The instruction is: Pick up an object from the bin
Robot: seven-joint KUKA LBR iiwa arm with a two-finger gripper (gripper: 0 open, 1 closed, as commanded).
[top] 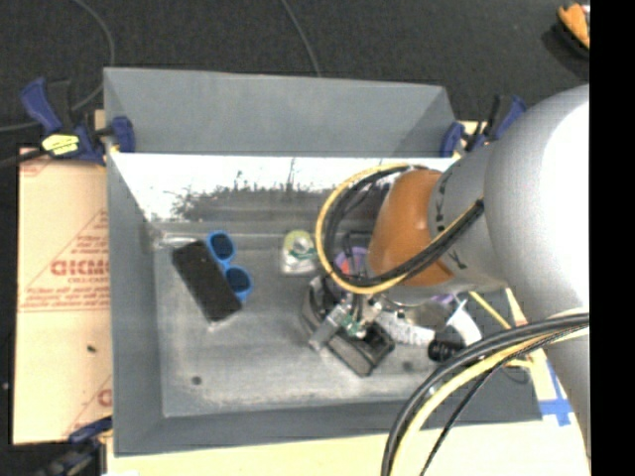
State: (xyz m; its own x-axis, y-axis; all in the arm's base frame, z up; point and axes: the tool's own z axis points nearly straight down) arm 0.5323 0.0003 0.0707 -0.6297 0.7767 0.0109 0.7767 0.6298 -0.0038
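Note:
My gripper (337, 323) is low in the bin's right-centre, under the arm's orange cover. A small black block (361, 351) lies right at its tip; whether it is gripped I cannot tell. A white marker with a black cap (422, 340) lies just right of the gripper. A small silvery, greenish thing (296, 251) sits a little up and left of it.
A black oblong block (206, 281) lies slanted at the bin's left, with a blue two-ringed piece (230, 266) against its right side. Something purple (353, 262) peeks out under the orange cover. The arm and its cables cover the bin's right side.

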